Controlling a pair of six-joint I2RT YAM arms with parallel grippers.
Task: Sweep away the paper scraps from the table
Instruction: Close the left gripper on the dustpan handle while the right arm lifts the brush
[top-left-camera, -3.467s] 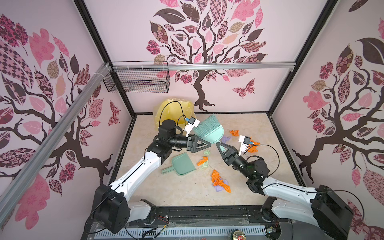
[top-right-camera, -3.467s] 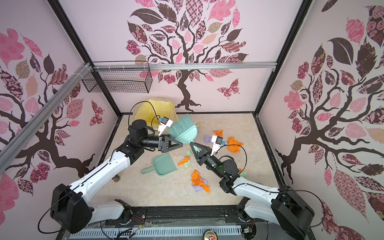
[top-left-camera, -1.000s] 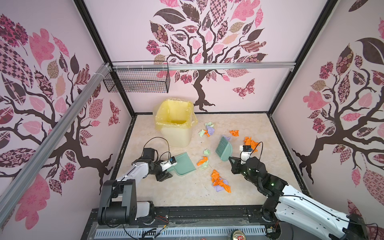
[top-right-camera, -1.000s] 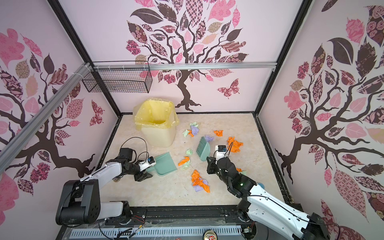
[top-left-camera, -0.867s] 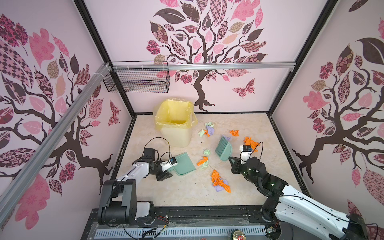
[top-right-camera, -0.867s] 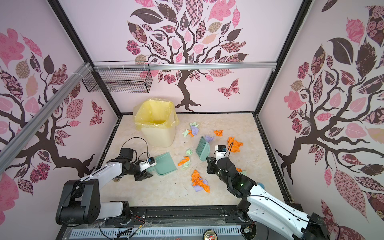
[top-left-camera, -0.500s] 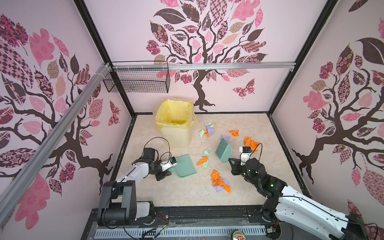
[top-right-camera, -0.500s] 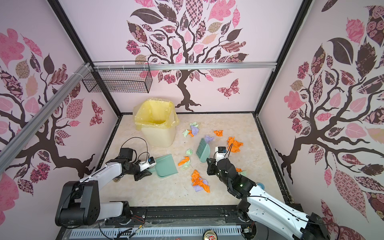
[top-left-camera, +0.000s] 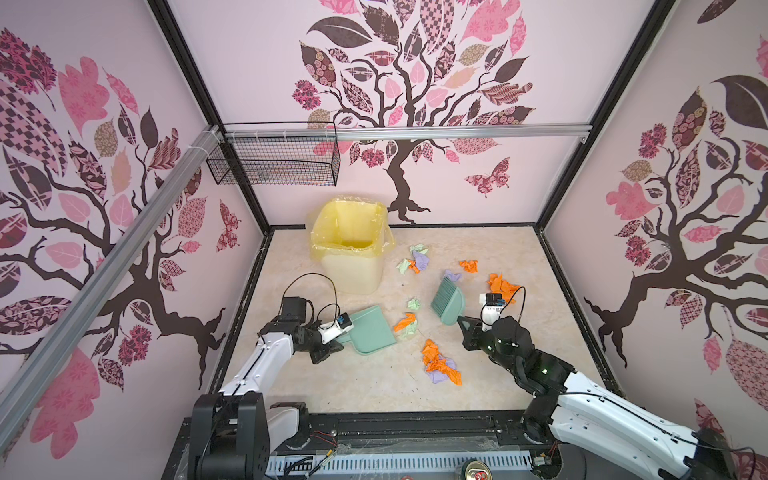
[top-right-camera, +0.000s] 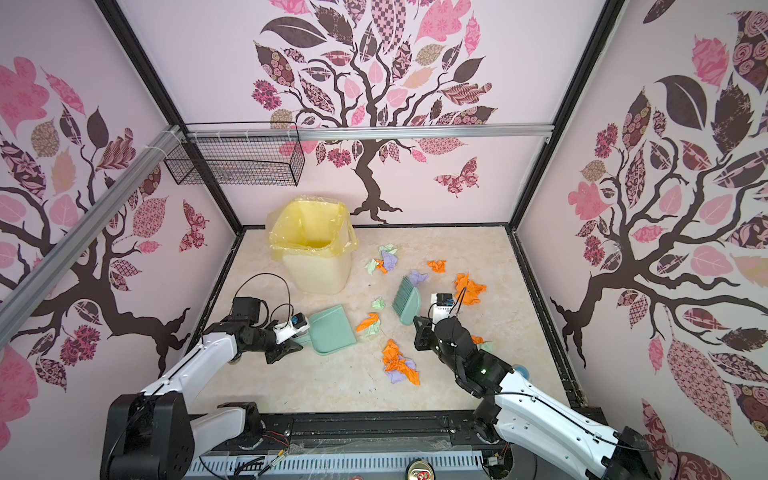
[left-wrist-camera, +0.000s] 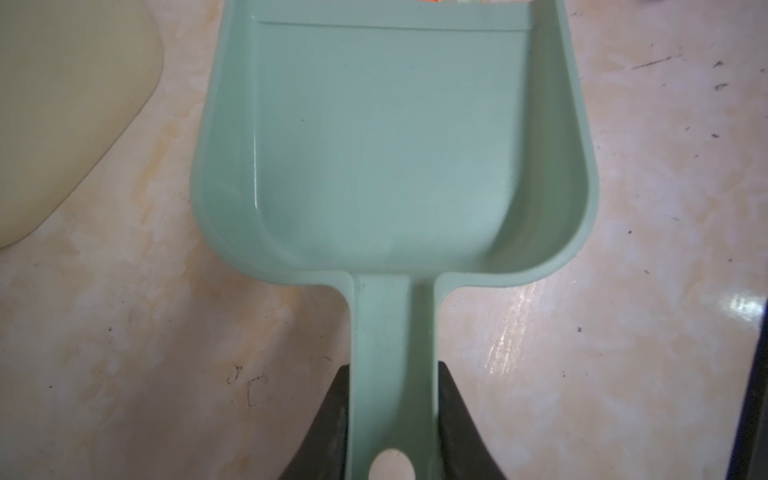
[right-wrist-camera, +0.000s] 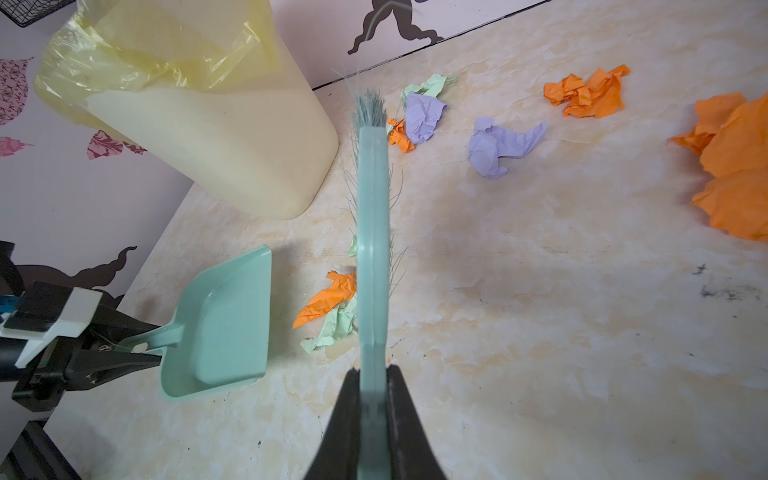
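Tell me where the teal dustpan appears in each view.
Top view: dustpan left of centre.
Top view: again left of centre.
Left wrist: fills the picture, handle in the left tool.
Right wrist: between the brush and the left tool.
Shared landmark: the cream bin beside it.

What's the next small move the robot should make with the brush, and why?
Probably sweep the brush sideways toward the dustpan, pushing the orange and green scraps lying between them into its open mouth. The right gripper is shut on the brush, the left gripper is shut on the dustpan handle, and the pan is empty.
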